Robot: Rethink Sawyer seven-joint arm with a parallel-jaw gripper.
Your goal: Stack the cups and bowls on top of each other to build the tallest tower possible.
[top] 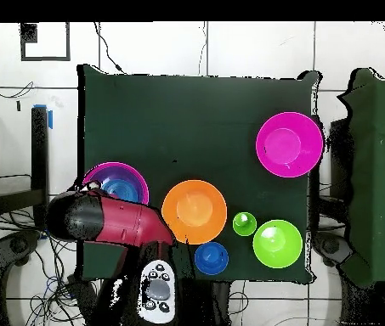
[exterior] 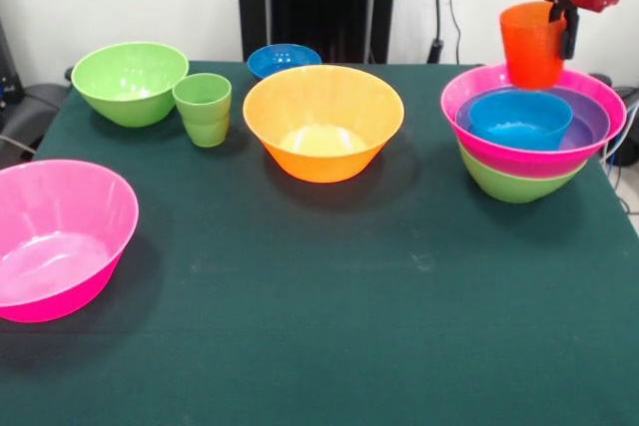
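The fingers (exterior: 561,29) grip the rim of the orange cup (exterior: 532,44), held just above the tower (exterior: 532,133) of nested bowls on the desk (exterior: 329,286). Farther off sit the orange bowl (exterior: 322,123), green cup (exterior: 203,108) and pink bowl (exterior: 58,236).

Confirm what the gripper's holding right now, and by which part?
The gripper holds the orange-red cup by its rim on the far right side, one dark finger down the outside, lifted above the tower.
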